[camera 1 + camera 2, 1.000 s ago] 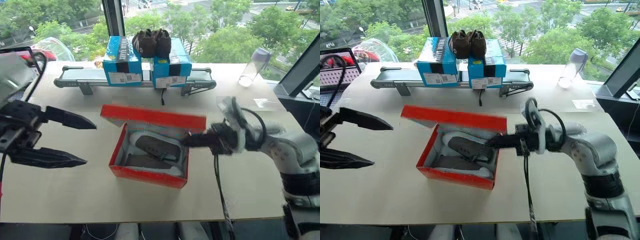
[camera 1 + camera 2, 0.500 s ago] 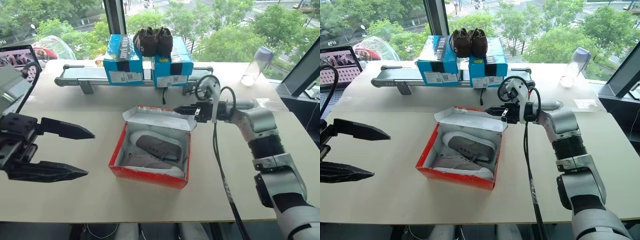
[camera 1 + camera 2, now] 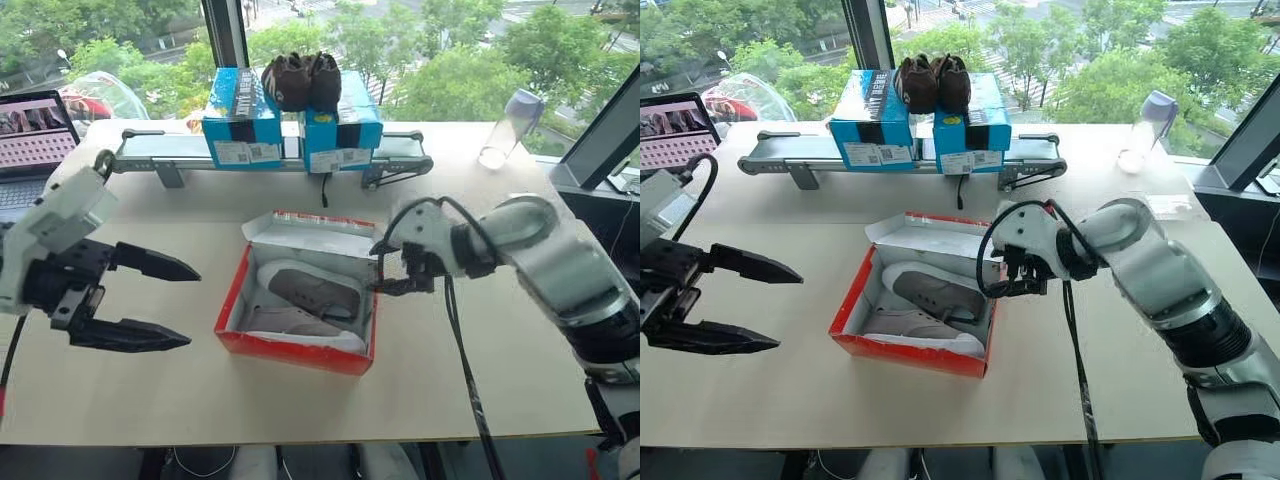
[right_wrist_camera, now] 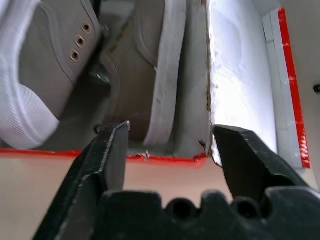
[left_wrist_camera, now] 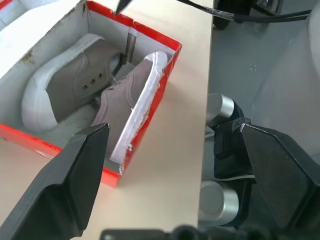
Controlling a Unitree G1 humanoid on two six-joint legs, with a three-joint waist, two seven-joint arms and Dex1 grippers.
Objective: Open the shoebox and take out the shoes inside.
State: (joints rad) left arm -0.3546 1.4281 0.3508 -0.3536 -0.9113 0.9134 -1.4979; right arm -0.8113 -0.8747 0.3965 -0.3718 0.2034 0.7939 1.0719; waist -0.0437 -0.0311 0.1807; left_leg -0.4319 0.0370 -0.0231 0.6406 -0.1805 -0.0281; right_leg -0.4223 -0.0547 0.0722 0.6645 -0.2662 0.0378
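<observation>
On your pale tabletop (image 3: 150, 390), the flat red cardboard shoebox (image 3: 292, 350) lay open, holding both grey-taupe sneakers (image 3: 310, 290); your right gripper (image 4: 167, 150) gaped empty at its side, left gripper (image 3: 185, 305) spread wide, well apart.

The shoebox (image 3: 297, 345) is matt red cardboard, white inside, with a frayed, rough rim. The shoes (image 3: 310, 292) are grey-taupe cloth with metal eyelets and pale ribbed rubber soles. The bench (image 3: 150, 390) is smooth, pale, matt laminate.
</observation>
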